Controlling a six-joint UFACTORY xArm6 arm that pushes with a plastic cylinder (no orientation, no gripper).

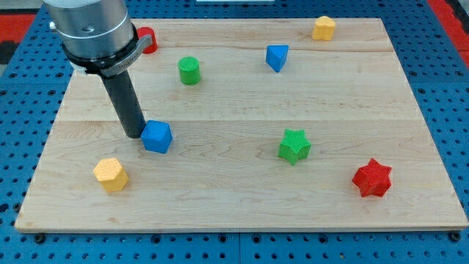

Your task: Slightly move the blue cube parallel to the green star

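Your tip [135, 135] sits against the view's-left side of the blue cube [157, 136]; no claw on this rig, just the rod, holding nothing. Cube is left of board centre, well apart from the green star [294, 145] to the view's right, sitting slightly higher than it. Yellow block [111, 174] lies below-left of your tip, apart.

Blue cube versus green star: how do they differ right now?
The blue cube is a blue, flat-faced block at the view's left; the green star is green, pointed, at the view's right. My tip sits against the cube's left side; the star stands alone. Both look ridged, similar in size, and lie in roughly one row.
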